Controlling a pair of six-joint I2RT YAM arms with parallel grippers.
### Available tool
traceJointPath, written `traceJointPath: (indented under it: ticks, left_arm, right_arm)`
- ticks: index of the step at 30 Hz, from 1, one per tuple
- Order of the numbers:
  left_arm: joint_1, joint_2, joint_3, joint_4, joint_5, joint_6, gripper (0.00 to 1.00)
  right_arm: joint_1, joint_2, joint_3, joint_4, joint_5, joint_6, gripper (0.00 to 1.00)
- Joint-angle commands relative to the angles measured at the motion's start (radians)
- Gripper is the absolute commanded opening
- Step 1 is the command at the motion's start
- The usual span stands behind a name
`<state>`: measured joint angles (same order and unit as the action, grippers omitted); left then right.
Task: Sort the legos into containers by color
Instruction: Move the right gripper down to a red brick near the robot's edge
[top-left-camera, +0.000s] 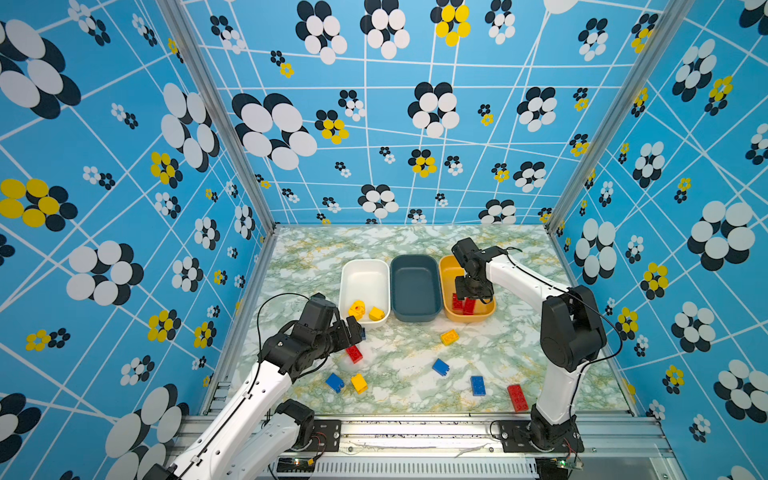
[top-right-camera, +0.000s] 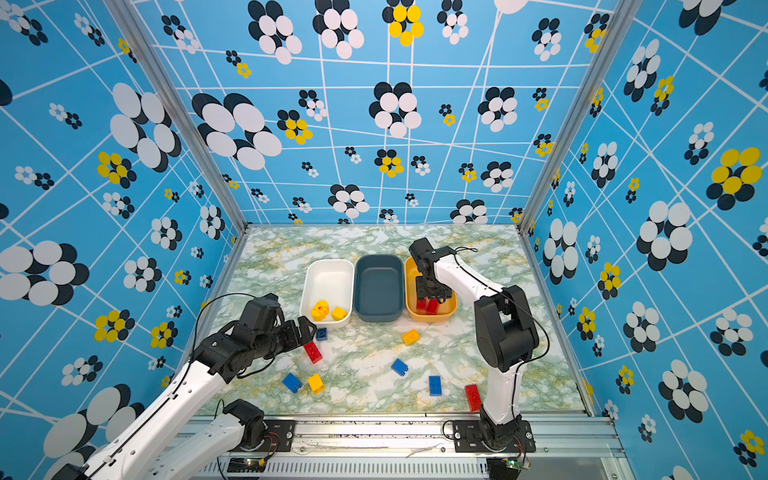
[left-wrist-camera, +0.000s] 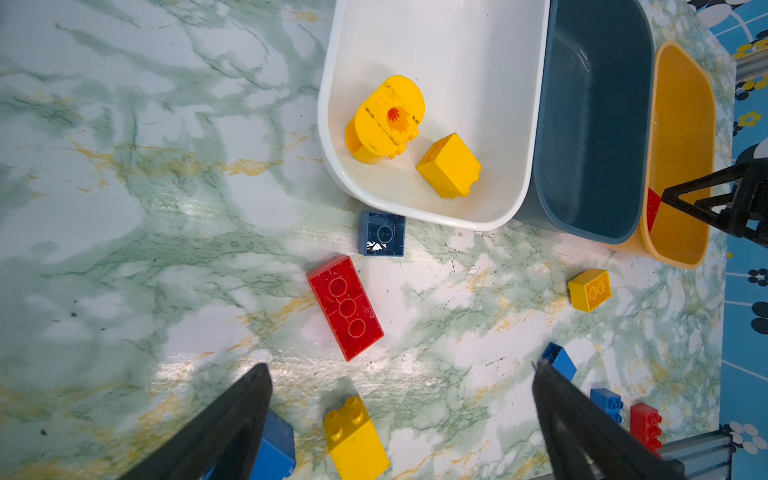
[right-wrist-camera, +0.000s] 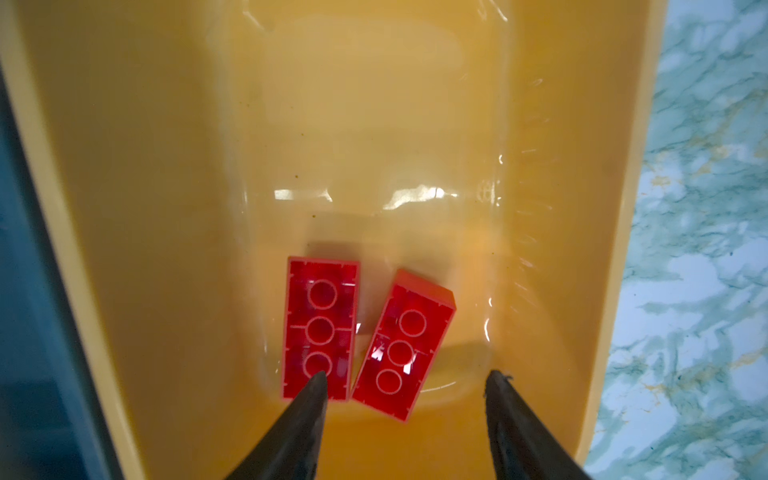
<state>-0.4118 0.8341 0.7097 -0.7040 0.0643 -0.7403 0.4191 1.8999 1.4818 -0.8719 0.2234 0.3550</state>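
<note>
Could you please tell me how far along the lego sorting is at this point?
Done: two yellow legos lie in the white tub and two red bricks in the yellow-orange tub. In hand: nothing; the right gripper hangs open over those reds, the left gripper open near a loose red brick. Left: eight loose legos on the table, four of them blue, while the slate tub holds nothing.

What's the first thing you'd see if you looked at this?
The bright blue walls with big flowers jump out first. Then, in a row on the marble table, a white tub, a dark tub and an orange tub. The right gripper hangs open over two red bricks in the orange tub.
</note>
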Motion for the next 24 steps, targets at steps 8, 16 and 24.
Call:
traceJointPath:
  ticks: [8, 16, 24]
  left_arm:
    - [0.001, 0.028, 0.031, 0.014, 0.017, 0.030, 0.99]
    - [0.002, 0.043, 0.033, 0.039, 0.033, 0.036, 0.99]
    - [0.001, 0.063, 0.016, 0.075, 0.060, 0.037, 0.99]
  right_arm:
    - [-0.004, -0.237, -0.130, -0.020, -0.054, 0.083, 0.68]
    - [-0.004, -0.465, -0.358, -0.060, -0.059, 0.185, 0.77]
    - [0.005, -0.675, -0.551, -0.164, -0.074, 0.348, 0.82]
